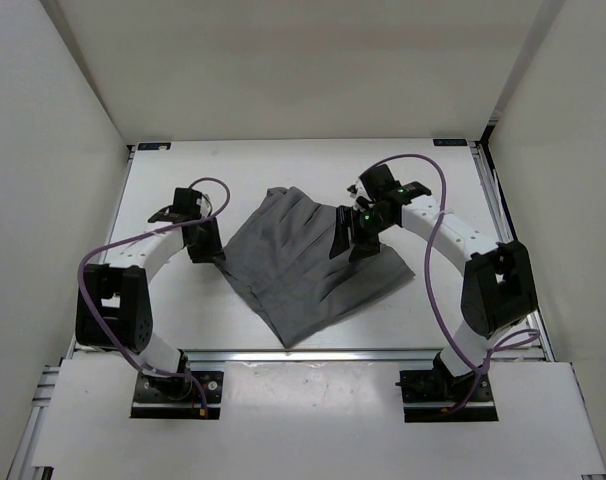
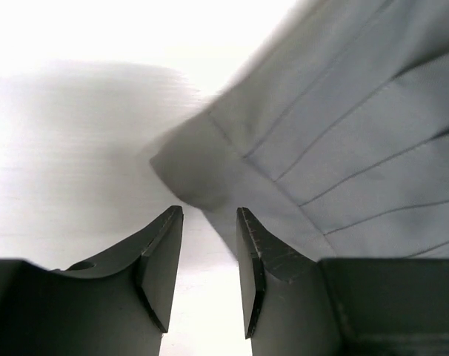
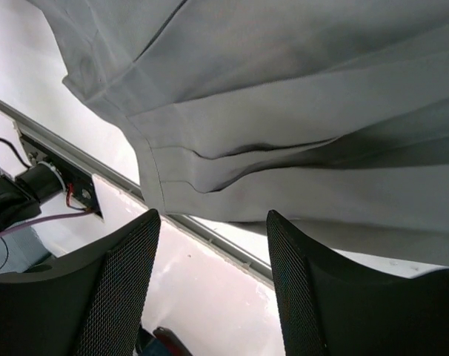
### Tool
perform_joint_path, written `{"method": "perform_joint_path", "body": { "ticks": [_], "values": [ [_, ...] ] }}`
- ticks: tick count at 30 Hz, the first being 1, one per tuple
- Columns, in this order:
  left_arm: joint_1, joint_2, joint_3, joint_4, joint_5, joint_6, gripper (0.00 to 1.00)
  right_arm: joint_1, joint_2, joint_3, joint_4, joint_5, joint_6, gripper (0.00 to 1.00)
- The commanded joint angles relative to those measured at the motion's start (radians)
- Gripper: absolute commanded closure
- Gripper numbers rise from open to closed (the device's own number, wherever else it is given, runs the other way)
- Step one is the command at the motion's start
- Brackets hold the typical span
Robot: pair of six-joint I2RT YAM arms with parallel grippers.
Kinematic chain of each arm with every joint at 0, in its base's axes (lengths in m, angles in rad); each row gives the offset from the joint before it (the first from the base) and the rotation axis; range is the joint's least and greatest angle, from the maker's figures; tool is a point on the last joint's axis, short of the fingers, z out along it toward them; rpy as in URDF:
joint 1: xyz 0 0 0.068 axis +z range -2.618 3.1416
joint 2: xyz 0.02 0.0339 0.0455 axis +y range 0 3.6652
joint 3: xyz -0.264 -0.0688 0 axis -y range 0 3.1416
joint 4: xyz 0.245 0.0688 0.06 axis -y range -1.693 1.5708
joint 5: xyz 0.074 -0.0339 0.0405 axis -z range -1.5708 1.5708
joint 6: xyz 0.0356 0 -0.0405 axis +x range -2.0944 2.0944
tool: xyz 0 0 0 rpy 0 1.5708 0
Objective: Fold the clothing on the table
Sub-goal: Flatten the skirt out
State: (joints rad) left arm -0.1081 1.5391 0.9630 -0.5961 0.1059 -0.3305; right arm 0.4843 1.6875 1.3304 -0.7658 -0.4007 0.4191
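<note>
Clothing [image 2: 343,148] just ahead of part-open, empty left pincer [image 2: 210,215]; right pincer [image 3: 212,219] wide, seemingly empty.

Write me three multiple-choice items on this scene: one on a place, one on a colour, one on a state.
1. Where does the pleated skirt lie?
A. draped over an arm.
B. spread around the middle of the table.
C. hanging off the far edge.
2. What colour is the skirt?
A. grey.
B. red.
C. white.
3. How is the right end effector?
A. shut on the skirt.
B. shut, empty.
C. open, empty.
Key: 1 B, the top view shows it flat mid-table; 2 A, grey in every view; 3 C, its wrist view shows fingers wide apart with nothing between.
</note>
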Motion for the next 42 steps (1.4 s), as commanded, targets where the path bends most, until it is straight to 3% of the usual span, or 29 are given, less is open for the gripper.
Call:
{"method": "perform_joint_path", "body": {
  "ticks": [1,13,15,16,18,25,28,30,33,35,39,42],
  "values": [
    [-0.025,-0.027,0.055,0.036,-0.012,0.048,0.54,0.002,-0.065,-0.030,0.049,-0.039,0.030,0.35],
    [-0.068,0.056,0.114,0.068,-0.104,0.195,0.51,-0.006,-0.043,0.003,0.013,-0.081,0.024,0.35],
    [-0.085,0.070,0.134,0.070,-0.149,0.220,0.49,-0.006,-0.040,0.010,0.002,-0.076,0.026,0.35],
    [-0.090,0.075,0.141,0.058,-0.173,0.235,0.42,-0.006,-0.035,0.015,-0.001,-0.078,0.026,0.35],
    [-0.111,0.084,0.160,0.053,-0.179,0.258,0.38,0.000,-0.029,0.027,-0.015,-0.085,0.014,0.35],
    [-0.070,0.133,0.151,0.030,-0.057,0.272,0.40,0.011,-0.003,0.062,-0.053,-0.078,0.000,0.36],
    [-0.054,0.138,0.137,0.035,-0.076,0.269,0.42,0.010,0.001,0.062,-0.058,-0.076,-0.005,0.36],
    [-0.059,0.145,0.125,0.039,-0.098,0.271,0.49,0.003,-0.009,0.064,-0.058,-0.078,-0.008,0.36],
    [-0.067,0.177,0.125,0.016,-0.069,0.271,0.73,0.000,-0.018,0.055,-0.067,-0.079,-0.005,0.35],
    [-0.073,0.203,0.135,-0.007,-0.032,0.271,0.98,-0.003,-0.019,0.072,-0.095,-0.089,-0.025,0.36],
    [-0.105,0.193,0.135,-0.036,0.101,0.255,1.00,0.007,-0.038,0.073,-0.161,-0.058,-0.048,0.36],
    [-0.119,0.100,0.132,-0.044,0.249,0.228,1.00,0.020,-0.046,0.029,-0.188,-0.044,-0.062,0.36]
  ]
}}
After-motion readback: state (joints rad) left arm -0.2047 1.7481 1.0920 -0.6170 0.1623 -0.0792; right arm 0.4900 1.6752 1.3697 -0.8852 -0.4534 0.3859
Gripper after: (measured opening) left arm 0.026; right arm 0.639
